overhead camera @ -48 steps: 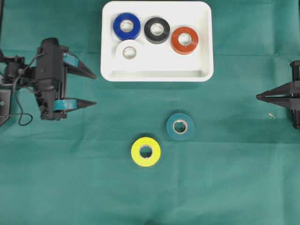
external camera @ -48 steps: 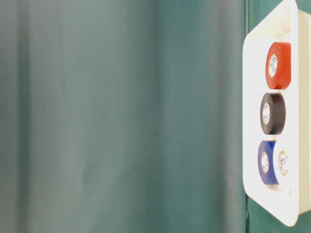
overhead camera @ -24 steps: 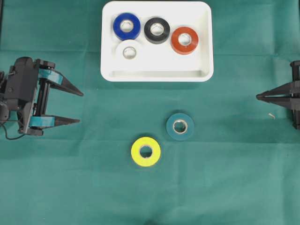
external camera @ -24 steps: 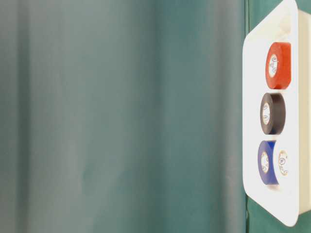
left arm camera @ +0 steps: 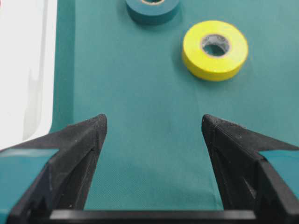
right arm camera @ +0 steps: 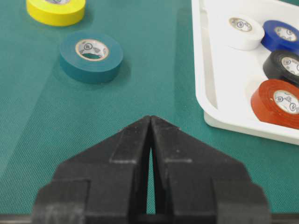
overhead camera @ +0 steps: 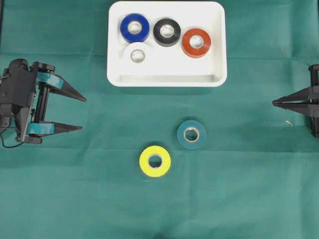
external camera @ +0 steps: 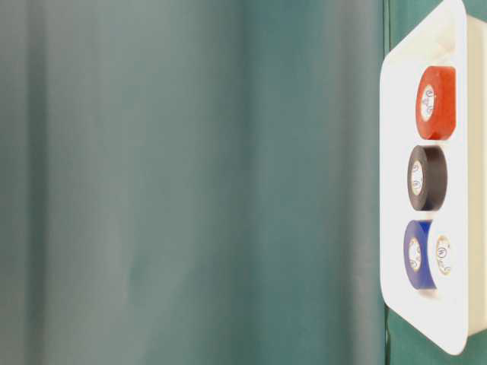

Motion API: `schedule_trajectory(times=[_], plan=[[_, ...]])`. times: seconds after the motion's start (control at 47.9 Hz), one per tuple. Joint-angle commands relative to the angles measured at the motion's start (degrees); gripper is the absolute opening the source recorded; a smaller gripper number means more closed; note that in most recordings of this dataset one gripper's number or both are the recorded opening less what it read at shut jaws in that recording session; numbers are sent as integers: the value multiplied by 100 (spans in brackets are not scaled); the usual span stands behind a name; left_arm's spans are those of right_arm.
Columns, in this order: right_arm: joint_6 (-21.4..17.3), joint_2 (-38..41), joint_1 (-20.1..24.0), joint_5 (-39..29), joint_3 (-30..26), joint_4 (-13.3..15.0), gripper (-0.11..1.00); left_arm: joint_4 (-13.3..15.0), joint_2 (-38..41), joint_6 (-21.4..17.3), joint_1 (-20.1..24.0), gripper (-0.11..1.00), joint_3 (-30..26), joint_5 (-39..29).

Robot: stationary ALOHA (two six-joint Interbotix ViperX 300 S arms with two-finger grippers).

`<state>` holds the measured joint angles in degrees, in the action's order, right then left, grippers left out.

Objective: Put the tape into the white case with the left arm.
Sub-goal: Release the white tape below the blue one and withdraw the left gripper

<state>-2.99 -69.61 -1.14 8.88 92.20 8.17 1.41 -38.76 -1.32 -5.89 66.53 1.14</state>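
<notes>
Two tape rolls lie flat on the green cloth: a yellow one [overhead camera: 155,161] [left arm camera: 219,63] and a dark teal one [overhead camera: 191,134] [right arm camera: 84,70]. The white case [overhead camera: 167,78] [external camera: 396,152] sits at the back and holds blue [overhead camera: 134,27], black [overhead camera: 167,32], red [overhead camera: 196,43] and white [overhead camera: 137,55] rolls. My left gripper [overhead camera: 83,113] [left arm camera: 153,119] is at the far left, open and empty, its teal-striped prongs pointing right toward the loose rolls, well short of them. My right gripper [overhead camera: 274,103] [right arm camera: 150,117] rests shut at the far right edge, holding nothing.
The case's rim [left arm camera: 23,70] runs along the left side of the left wrist view. Green cloth lies between the left gripper and the two loose rolls. The table-level view shows only the case and a green backdrop.
My left gripper has pulled back to the left, away from the case's left side, staying open. The rolls and the right gripper have not moved.
</notes>
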Motion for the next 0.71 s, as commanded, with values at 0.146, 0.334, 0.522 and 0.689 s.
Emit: schedule_trajectory(times=[0.146,0.334,0.522,0.689], plan=[[9,44,-9,44,-53,9,-9,9,149,18,-26,81,-105,114],[9,35,-9,35,-53,9,-9,9,624,18,-114,81,-264,334],[9,35,-9,35,-53,18,-9,9,1239,0,-237,81,-686,334],[9,35,-9,44,-53,18,-9,9,1802,9,-255,81,-1081,308]])
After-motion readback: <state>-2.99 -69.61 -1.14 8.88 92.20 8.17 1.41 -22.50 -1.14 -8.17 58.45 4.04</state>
